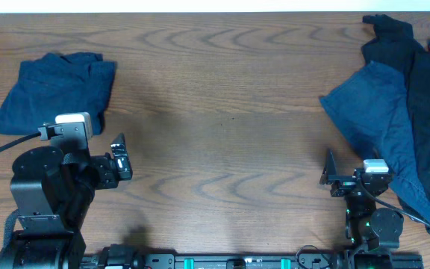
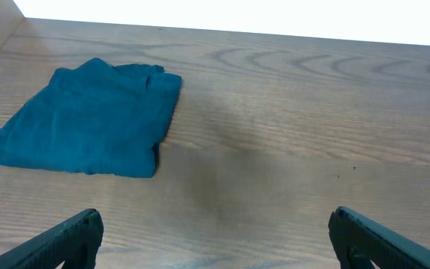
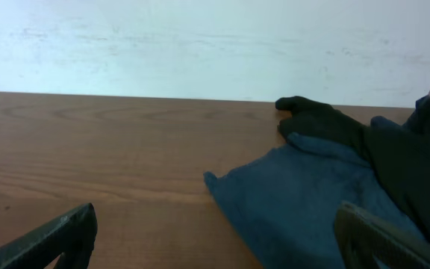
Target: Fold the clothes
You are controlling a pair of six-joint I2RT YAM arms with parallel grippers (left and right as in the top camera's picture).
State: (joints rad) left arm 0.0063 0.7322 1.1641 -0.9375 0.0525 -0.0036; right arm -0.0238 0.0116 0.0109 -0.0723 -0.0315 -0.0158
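A folded mid-blue garment (image 1: pixel 54 91) lies at the far left of the table; it also shows in the left wrist view (image 2: pixel 88 119). A wrinkled heap of dark navy and blue clothes (image 1: pixel 398 104) lies at the right; it shows in the right wrist view (image 3: pixel 327 187) with a dark navy piece on top. My left gripper (image 1: pixel 119 155) is open and empty over bare wood, to the right of and nearer than the folded garment (image 2: pixel 215 239). My right gripper (image 1: pixel 328 173) is open and empty, just left of the heap's edge (image 3: pixel 215 239).
The wooden table (image 1: pixel 222 112) spans the view, with its far edge along the top. The arm bases stand at the front left (image 1: pixel 43 202) and front right (image 1: pixel 372 224).
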